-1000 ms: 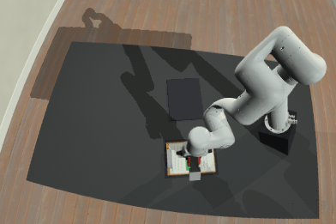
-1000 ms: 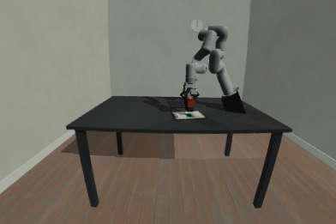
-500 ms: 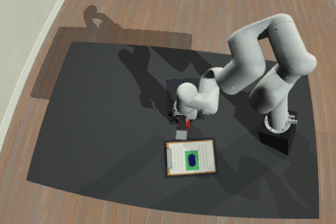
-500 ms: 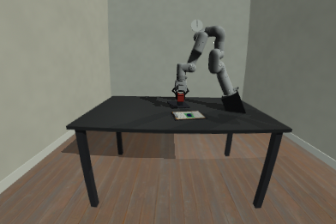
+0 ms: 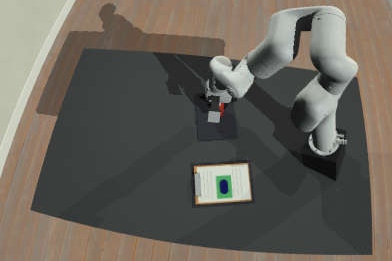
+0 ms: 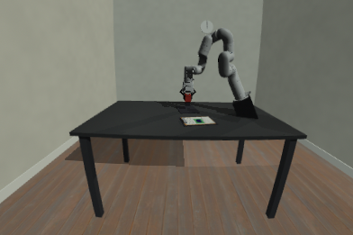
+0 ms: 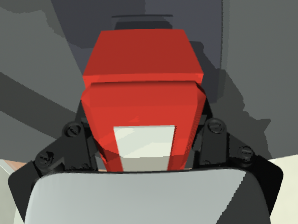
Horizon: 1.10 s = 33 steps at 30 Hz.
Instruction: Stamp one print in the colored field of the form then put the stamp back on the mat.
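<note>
My gripper is shut on the red stamp and holds it upright in the air, clearly above the back part of the dark mat. The form lies on a clipboard nearer the table's front. Its green field bears a dark blue oval mark at its middle. In the wrist view the stamp fills the space between the two black fingers, with only dark surface below it.
The arm's black base stands at the table's right side. The arm's links reach over the table's back right part. The black table ends in open floor on all sides.
</note>
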Tool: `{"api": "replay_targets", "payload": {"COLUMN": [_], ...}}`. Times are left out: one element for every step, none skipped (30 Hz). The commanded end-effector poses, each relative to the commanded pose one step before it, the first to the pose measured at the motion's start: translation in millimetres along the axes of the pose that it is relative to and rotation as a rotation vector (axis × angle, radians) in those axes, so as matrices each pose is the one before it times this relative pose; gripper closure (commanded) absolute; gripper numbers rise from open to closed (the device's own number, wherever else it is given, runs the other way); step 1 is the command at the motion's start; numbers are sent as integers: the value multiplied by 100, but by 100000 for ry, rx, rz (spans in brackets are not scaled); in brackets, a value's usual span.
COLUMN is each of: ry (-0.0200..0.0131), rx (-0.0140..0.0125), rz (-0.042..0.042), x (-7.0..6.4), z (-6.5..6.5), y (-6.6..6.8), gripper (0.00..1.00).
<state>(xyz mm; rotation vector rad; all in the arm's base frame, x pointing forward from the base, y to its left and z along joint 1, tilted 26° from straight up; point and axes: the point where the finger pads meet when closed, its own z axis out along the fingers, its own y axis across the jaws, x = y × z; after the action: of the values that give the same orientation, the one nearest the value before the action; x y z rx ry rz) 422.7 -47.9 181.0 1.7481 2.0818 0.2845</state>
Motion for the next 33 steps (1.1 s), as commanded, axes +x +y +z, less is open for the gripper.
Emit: {"api": "replay_targets", "payload": {"ry": [530, -4, 0, 0, 0, 0, 0, 0, 0, 0, 0, 0, 0, 0, 0, 0, 0, 0, 0, 0, 0, 0, 0, 0, 0, 0, 0, 0, 0, 0, 0, 0, 0], "rx": [-478, 3, 0, 0, 0, 0, 0, 0, 0, 0, 0, 0, 0, 0, 0, 0, 0, 0, 0, 0, 0, 0, 0, 0, 0, 0, 0, 0, 0, 0, 0, 0, 0], "rz": [-338, 0, 0, 0, 0, 0, 0, 0, 0, 0, 0, 0, 0, 0, 0, 0, 0, 0, 0, 0, 0, 0, 0, 0, 0, 0, 0, 0, 0, 0, 0, 0, 0], "x": [-361, -109, -99, -71, 0, 0, -35, -6, 0, 0, 0, 0, 0, 0, 5, 28, 57, 80, 88, 80, 57, 0, 0, 27, 5, 0, 0, 0, 0, 0, 0, 0, 0], "z": [30, 55, 50, 36, 0, 0, 18, 3, 0, 0, 0, 0, 0, 0, -2, -10, -20, -28, -31, -28, -20, 0, 0, -10, -2, 0, 0, 0, 0, 0, 0, 1, 10], "y": [408, 102, 93, 66, 0, 0, 32, 6, 0, 0, 0, 0, 0, 0, -4, -24, -49, -68, -75, -68, -49, 0, 0, -24, -4, 0, 0, 0, 0, 0, 0, 0, 0], "gripper": [65, 65, 65, 65, 65, 65, 65, 65, 65, 65, 65, 65, 65, 65, 65, 65, 65, 65, 65, 65, 65, 65, 65, 65, 65, 65, 65, 65, 65, 65, 65, 65, 65]}}
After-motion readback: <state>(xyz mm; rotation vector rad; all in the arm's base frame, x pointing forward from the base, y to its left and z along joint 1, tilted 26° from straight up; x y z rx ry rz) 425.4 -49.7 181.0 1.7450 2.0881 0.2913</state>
